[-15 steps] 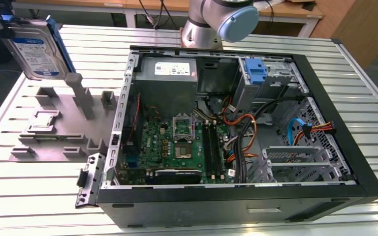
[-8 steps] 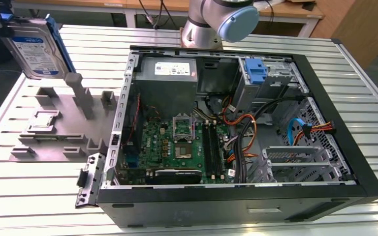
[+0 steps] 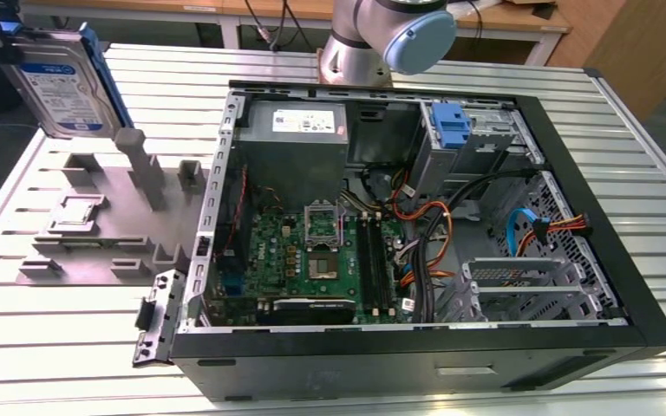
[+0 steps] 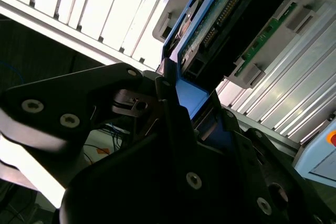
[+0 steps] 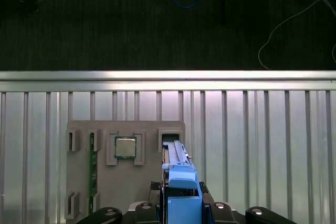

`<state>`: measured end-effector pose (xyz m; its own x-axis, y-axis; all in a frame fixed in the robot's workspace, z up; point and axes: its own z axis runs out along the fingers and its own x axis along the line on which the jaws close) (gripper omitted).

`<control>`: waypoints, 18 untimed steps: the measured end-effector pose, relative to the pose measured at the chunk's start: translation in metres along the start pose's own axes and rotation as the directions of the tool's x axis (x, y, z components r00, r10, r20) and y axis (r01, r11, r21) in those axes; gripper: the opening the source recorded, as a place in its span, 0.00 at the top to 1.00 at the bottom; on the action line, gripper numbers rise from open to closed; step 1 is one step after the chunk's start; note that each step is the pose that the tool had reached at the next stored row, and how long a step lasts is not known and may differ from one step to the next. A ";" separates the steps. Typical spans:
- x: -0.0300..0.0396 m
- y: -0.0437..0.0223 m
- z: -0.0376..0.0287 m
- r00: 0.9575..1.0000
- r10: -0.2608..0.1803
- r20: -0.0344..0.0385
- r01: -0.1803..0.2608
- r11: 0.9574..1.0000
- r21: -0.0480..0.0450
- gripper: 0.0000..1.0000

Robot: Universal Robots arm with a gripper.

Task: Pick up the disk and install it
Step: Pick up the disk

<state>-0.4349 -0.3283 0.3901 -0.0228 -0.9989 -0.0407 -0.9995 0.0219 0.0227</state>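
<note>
The gripper [image 5: 181,209] clamps the disk [image 3: 62,80] by its blue end, above the grey fixture tray [image 3: 84,260], well apart from the open case [image 3: 426,345]. Held so near one end, it might tilt or snag the loose cables [image 3: 428,221].

The exterior view looks down from high and well back; the grey fixture plate [image 3: 90,234] lies at the exterior view's left. The first wrist view faces straight down over that plate [image 5: 126,182]. The second wrist view sits close behind the gripper [image 4: 184,98], above the plate. All three share the disk [image 3: 62,87].
</note>
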 end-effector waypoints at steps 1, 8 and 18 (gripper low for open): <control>0.0000 0.0000 -0.0003 1.000 0.000 0.000 0.000 1.000 0.000 0.64; -0.0001 0.0001 -0.0025 1.000 0.000 0.000 0.000 1.000 0.000 0.64; -0.0002 0.0001 -0.0054 1.000 0.000 0.000 0.000 1.000 0.000 0.64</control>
<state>-0.4349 -0.3283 0.3955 -0.0229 -0.9989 -0.0408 -0.9995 0.0219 0.0228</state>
